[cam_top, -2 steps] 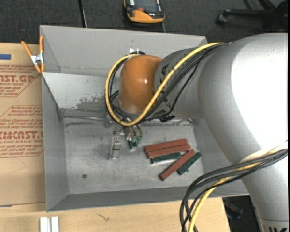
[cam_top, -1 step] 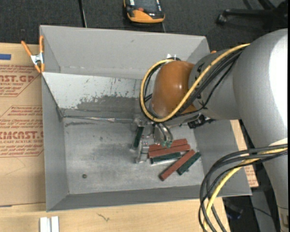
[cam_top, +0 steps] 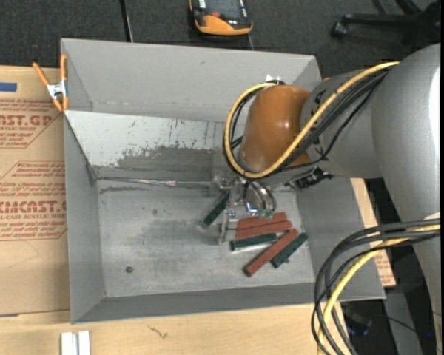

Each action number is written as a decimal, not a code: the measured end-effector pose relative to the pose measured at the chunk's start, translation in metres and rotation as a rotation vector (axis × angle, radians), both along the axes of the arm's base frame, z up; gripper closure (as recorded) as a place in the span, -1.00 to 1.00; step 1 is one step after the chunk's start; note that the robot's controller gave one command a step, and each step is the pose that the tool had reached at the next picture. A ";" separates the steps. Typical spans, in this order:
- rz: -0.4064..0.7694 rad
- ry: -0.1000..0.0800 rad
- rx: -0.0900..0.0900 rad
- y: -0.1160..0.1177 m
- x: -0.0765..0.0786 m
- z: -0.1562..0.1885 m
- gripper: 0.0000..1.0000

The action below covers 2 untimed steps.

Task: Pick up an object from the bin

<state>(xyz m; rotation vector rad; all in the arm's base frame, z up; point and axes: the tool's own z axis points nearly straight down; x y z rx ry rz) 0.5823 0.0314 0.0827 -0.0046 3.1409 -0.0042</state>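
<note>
My gripper (cam_top: 239, 198) is low in the bin, right of centre, under the arm's orange cover. A short dark green bar (cam_top: 213, 214) lies tilted just at its left side, touching or very near it. Just below the gripper in the picture a small heap of bars rests on the bin floor. In it are a red-brown bar (cam_top: 262, 224), a dark green bar (cam_top: 256, 240) beneath that, a second red-brown bar (cam_top: 269, 252) lying diagonally, and another dark green bar (cam_top: 289, 248) beside it.
The arm and its yellow cables cover the bin's right side and hide part of the floor there. The bin's sloped back wall rises behind the gripper. To the left, the scuffed grey floor stretches to the left wall.
</note>
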 end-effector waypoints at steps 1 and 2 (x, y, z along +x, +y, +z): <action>0.104 -0.005 0.004 -0.069 0.002 -0.010 1.00; 0.104 -0.005 0.004 -0.069 0.002 -0.010 1.00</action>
